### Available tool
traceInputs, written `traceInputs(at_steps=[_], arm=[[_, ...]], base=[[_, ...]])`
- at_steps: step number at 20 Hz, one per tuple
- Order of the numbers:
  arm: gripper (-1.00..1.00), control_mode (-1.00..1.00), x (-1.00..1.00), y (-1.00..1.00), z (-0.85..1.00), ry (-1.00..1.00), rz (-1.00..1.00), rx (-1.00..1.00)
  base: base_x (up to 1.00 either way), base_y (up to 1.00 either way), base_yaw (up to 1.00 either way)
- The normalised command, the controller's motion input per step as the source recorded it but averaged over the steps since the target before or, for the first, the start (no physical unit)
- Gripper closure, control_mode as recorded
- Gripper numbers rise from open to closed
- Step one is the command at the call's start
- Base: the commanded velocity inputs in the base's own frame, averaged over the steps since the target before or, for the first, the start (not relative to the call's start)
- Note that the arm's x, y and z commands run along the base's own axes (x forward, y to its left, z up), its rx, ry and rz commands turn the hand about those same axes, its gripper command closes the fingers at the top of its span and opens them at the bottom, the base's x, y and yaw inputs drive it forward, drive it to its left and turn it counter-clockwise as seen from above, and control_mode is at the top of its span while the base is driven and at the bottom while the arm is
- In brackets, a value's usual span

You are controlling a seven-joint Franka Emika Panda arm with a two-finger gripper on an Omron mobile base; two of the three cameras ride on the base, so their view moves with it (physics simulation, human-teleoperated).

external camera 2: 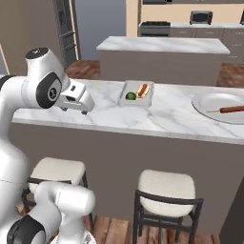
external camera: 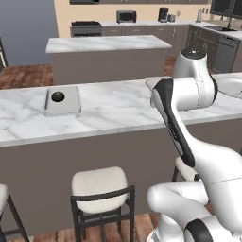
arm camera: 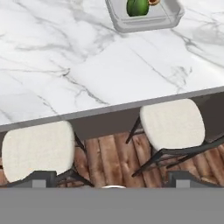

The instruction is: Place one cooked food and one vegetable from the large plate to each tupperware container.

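Right base view gives you the clearest layout: one tupperware container [external camera 2: 137, 93] sits at upper centre of the frame on the marble counter [external camera 2: 157, 116], already holding a green vegetable [external camera 2: 130, 96] and a sausage [external camera 2: 142, 90]. The large plate [external camera 2: 212, 107] lies at the right edge with what looks like another sausage [external camera 2: 232, 109] on it, though it is small and cut off. The gripper [external camera 2: 78, 102] hangs at left centre over the counter's near edge, jaws spread wide and holding nothing. In the left base view, the second container [external camera: 63, 100] holds only a dark green vegetable [external camera: 58, 97]. Your risk: the plate is well apart from the hand, so a long swing could clip the filled container and spill it.
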Motion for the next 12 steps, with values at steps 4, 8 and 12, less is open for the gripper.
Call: traceInputs(at_steps=[4, 8, 12], arm=[[-1.0, 1.0, 0.0, 0.0, 0.0, 0.0, 0.0, 0.0], [-1.0, 1.0, 0.0, 0.0, 0.0, 0.0, 0.0, 0.0], [-1.0, 1.0, 0.0, 0.0, 0.0, 0.0, 0.0, 0.0]], base=[[0.0, -1.0, 0.0], [0.07, -1.0, 0.0], [0.12, -1.0, 0.0]])
